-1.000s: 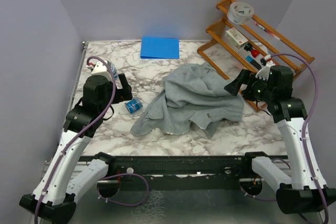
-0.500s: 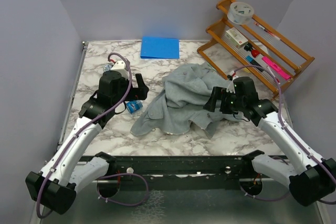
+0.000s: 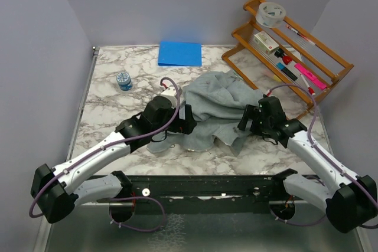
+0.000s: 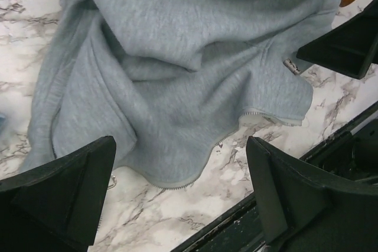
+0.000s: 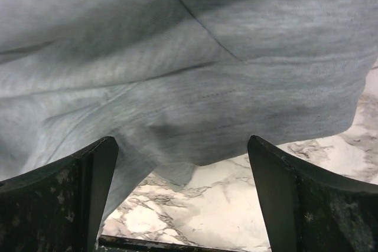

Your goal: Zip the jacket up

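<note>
Here, a white-and-grey marbled worktop (image 3: 103, 101) carries a large, soft, light grey-green fabric jacket (image 3: 221, 101), which lies crumpled and unzipped a little right of centre. In the left wrist view, a line of zipper teeth (image 4: 260, 116) runs along its near edge.

The left arm reaches across from the near left. The left gripper (image 3: 186, 123) hangs over the jacket's near-left hem with its jaws spread wide and nothing between them. The right gripper (image 3: 245, 119) hangs over the jacket's near-right edge, equally wide and holding nothing. The right wrist view shows only fabric and marble between its fingers (image 5: 295, 205).

At the far right, a slatted orange wooden rack (image 3: 323, 44) leans against the wall. It holds:
- a round roll of clear tape (image 3: 271, 13) on top
- a small white box (image 3: 266, 41) on the shelf below
- a pink marker (image 3: 307, 75) and a blue marker (image 3: 288, 72) lower down

A flat blue rectangular folder (image 3: 179, 53) lies at the far edge, well apart from the jacket. A small round blue-lidded jar (image 3: 123, 80) stands at the far left.

A second ago both arms were drawn back, the left beside the jar and the right by the rack. Half a second ago the left gripper was over bare marble to the left of the jacket. Now both grippers are over the fabric and the jar is uncovered. The jacket's heap looks unchanged.
</note>
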`<state>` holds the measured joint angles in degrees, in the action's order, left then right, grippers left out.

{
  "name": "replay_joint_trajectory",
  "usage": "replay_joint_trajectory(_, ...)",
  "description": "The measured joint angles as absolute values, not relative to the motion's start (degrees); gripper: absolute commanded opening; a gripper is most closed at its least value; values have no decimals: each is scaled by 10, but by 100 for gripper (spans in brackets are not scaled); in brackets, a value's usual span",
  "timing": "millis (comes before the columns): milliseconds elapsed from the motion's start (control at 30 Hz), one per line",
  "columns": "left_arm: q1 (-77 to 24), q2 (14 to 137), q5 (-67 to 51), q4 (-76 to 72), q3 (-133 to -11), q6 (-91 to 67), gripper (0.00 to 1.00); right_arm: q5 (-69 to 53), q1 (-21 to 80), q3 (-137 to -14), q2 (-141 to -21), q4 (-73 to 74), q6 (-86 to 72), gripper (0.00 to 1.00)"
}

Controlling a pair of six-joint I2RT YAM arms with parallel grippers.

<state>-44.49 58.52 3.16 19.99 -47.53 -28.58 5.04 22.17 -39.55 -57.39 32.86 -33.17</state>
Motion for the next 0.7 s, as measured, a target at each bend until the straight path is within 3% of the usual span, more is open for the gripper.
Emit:
replay_joint_trajectory(167, -479, 629, 51, 175, -475, -297, 99, 57, 222, -358, -599, 295, -347, 82)
replay_joint_trajectory(400, -485, 644, 64, 134, -464, -312, 99, 51, 222, -321, -623, 212, -359, 33)
replay_joint_trajectory(467, -485, 643, 69, 124, -451, -318, 99, 51, 222, -319, -621, 195, -359, 27)
replay_joint_trajectory(600, -485, 639, 74, 119, -435, -323, 99, 52, 222, -320, -594, 184, -349, 2)
replay_joint_trajectory(700, -485, 629, 81, 119, -434, -318, 99, 50, 222, -332, -568, 202, -335, 1)
